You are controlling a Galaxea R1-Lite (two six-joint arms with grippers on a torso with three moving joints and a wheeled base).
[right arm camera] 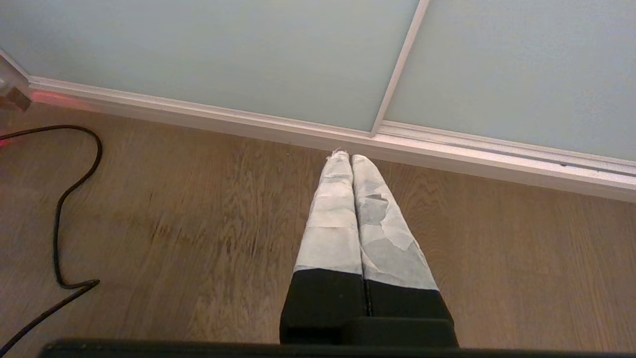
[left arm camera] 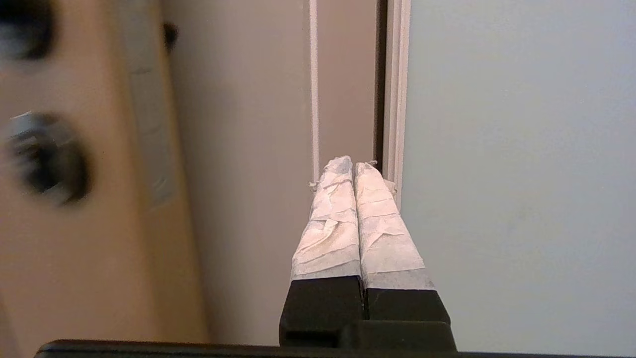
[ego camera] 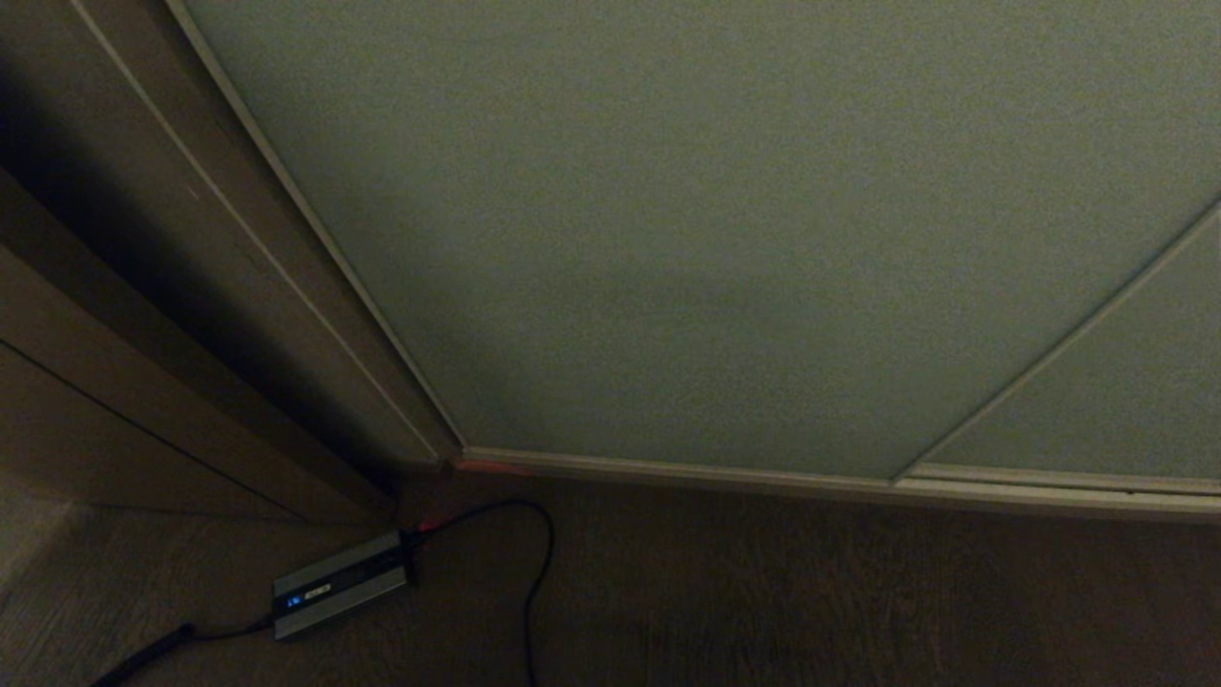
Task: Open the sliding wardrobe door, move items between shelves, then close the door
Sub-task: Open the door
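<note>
Sliding wardrobe door (left arm camera: 516,164) edge just beside left gripper (left arm camera: 354,166) (jaws pressed together).

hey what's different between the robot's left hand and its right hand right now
The left hand points at the brown wood-grain panel beside the sliding wardrobe door, close to the door's light metal frame; the right hand points down at the wood floor before the door's bottom track. A black cable lies near the right hand only. Both are shut, empty and wrapped in white tape.
</note>
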